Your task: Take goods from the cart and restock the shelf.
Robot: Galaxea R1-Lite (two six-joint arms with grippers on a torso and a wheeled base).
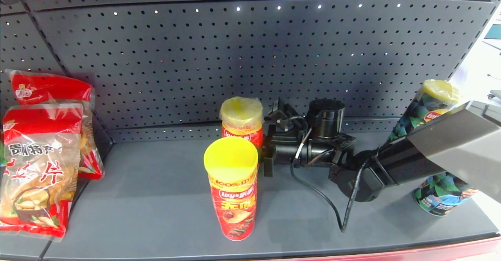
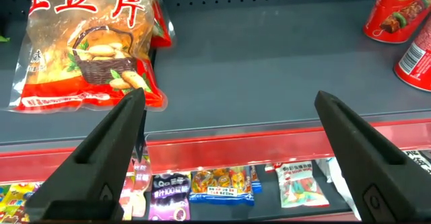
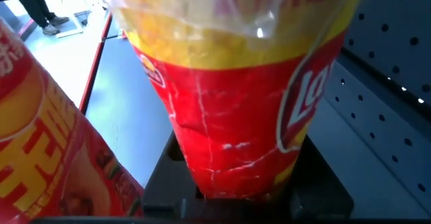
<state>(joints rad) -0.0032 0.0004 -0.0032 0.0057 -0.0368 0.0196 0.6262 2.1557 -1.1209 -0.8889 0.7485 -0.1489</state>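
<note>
A dark grey metal shelf (image 1: 156, 182) lies flat beneath a perforated grey back panel (image 1: 195, 57), with a red front strip (image 2: 222, 140) along its edge; a pale floor (image 3: 60, 56) shows beyond the shelf. The right gripper (image 1: 269, 151) is clamped on a red cylindrical crisp can (image 1: 242, 122) with a yellow lid under clear film, at the back of the shelf, close to the panel; the can stands upright, long axis vertical, lid up; its base is hidden behind a second red can (image 1: 231, 190), also yellow-lidded and upright, nearer the front. A dark blue-green can (image 1: 440, 198) stands at the right end, partly behind the arm; red-and-clear snack bags (image 1: 35, 167) lean at the left end. The left gripper (image 2: 229, 150) hangs before the red strip, fingers spread wide, holding nothing.
</note>
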